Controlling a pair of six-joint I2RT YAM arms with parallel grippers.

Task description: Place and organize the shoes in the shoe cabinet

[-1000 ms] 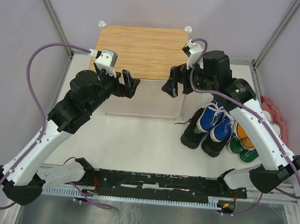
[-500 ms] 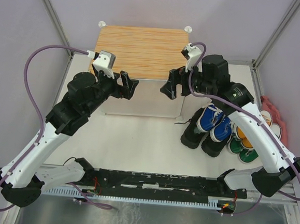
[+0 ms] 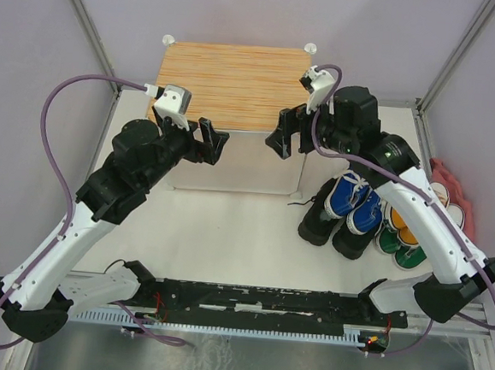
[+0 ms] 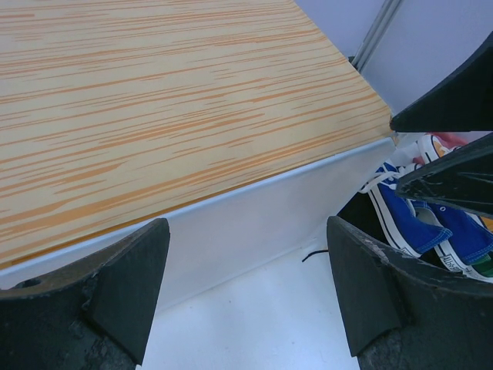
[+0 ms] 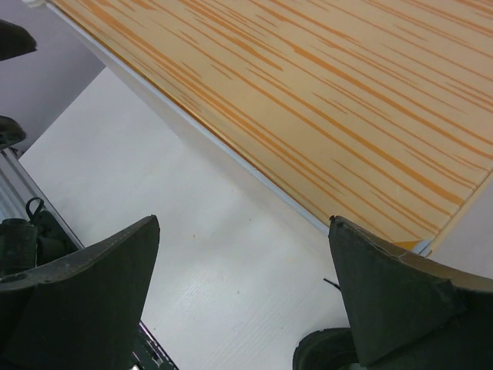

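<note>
The boxy shoe cabinet with a light wood-grain top and white translucent panels stands at the far middle of the white table; its front looks shut from here, though I can't make out a handle. The shoes are bunched on the table just beside its near right corner; the black ankle boots are nearest the middle, the blue canvas sneakers with white laces lie against them, and the orange pair and green pair sit further right, partly under the right arm. Both grippers hover at the cabinet's near edge, facing each other; the left gripper has its fingers spread wide around nothing, and the right gripper gapes empty too. I'd judge the sneakers light and soft, the canvas giving under a squeeze and the laces apt to snag; the heel or collar rim seems the firmest place to pinch; the boots look heavier and slicker, best taken by the ankle shaft.
</note>
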